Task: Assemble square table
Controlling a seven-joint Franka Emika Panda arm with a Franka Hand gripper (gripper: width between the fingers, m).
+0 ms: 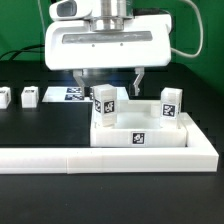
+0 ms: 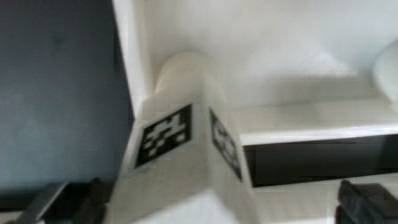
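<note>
The square table's white slab (image 1: 150,133) lies against the rail, its tag facing front. Two tagged white legs stand upright on it: one at its corner on the exterior view's left (image 1: 105,103), one at the right corner (image 1: 171,103). My gripper (image 1: 110,82) hangs open just above and behind the left leg, one finger on each side of it. In the wrist view that leg (image 2: 178,140) fills the space between my dark fingertips (image 2: 63,205), touching neither, with the slab (image 2: 267,60) beyond it. Nothing is held.
A long white L-shaped rail (image 1: 100,157) runs along the front of the slab. Two loose leg blocks (image 1: 29,97) (image 1: 4,97) sit on the black table at the exterior view's left. The marker board (image 1: 68,95) lies behind, near the gripper.
</note>
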